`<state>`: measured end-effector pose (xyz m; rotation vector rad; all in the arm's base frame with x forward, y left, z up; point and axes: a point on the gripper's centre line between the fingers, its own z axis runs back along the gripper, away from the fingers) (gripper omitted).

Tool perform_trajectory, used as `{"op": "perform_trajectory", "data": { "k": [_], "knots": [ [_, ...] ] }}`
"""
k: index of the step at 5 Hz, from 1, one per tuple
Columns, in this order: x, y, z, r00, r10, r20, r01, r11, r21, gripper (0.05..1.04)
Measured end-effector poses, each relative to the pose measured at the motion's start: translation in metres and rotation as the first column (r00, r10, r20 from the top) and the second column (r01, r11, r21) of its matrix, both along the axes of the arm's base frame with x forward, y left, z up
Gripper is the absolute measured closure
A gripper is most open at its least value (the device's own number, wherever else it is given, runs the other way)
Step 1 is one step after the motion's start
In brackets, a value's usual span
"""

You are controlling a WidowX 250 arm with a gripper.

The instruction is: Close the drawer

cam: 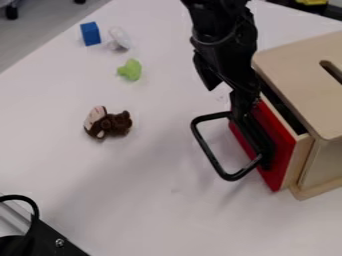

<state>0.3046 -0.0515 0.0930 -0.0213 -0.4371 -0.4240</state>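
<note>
A robotics lab, by the look of it: a black robot arm [226, 42] over a white surface [133, 205], metal framing [13, 216] and a black cable [31, 203] at the lower left, and caster wheels [11, 12] on gray floor [43, 30] at the upper left.

The black arm [222, 31] enters at the top edge, right of centre, and extends downward with a slight rightward slant, its black two-finger gripper [244, 102] positioned lowermost, directed downward.

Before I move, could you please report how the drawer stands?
Gripper at the drawer's front. Drawer slightly open. Plush toy off to the side.
</note>
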Motion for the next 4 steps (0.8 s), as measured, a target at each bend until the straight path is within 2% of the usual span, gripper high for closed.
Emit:
{"op": "perform_trajectory", "data": {
  "k": [2,4],
  "knots": [
    [0.014,-0.021,-0.006,1.0,0.021,0.004,-0.021,1.0,-0.02,0.085],
    [0.016,-0.021,-0.006,1.0,0.025,0.006,-0.025,1.0,-0.008,0.085]
  ]
}}
